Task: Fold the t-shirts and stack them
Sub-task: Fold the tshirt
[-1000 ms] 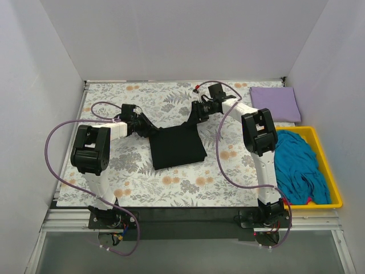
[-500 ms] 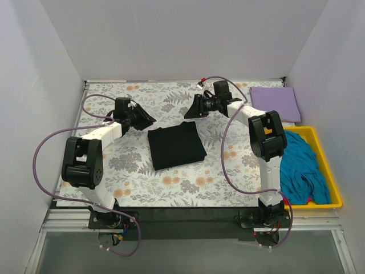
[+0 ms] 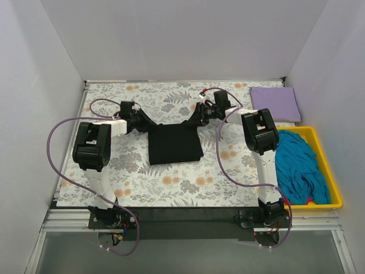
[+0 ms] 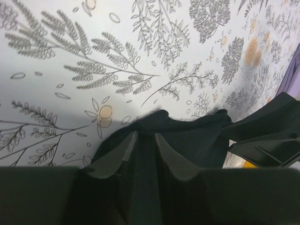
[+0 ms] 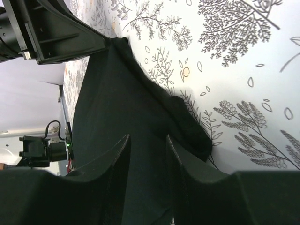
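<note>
The black t-shirt (image 3: pixel 175 145) lies folded into a rough square on the floral-print cloth (image 3: pixel 114 171) that covers the table, between the two arms. The left tool (image 3: pixel 148 124) meets its far-left corner and the right tool (image 3: pixel 197 119) its far-right corner. The left wrist view shows that tool's fingers (image 4: pixel 125 149) slightly apart over the black fabric. The right wrist view shows fingers (image 5: pixel 117 159) standing apart over the shirt; I cannot tell if they pinch it. The overhead view shows the folded lavender t-shirt (image 3: pixel 275 103) at the far right and the teal t-shirt (image 3: pixel 299 165) heaped in the yellow tray (image 3: pixel 336 191).
</note>
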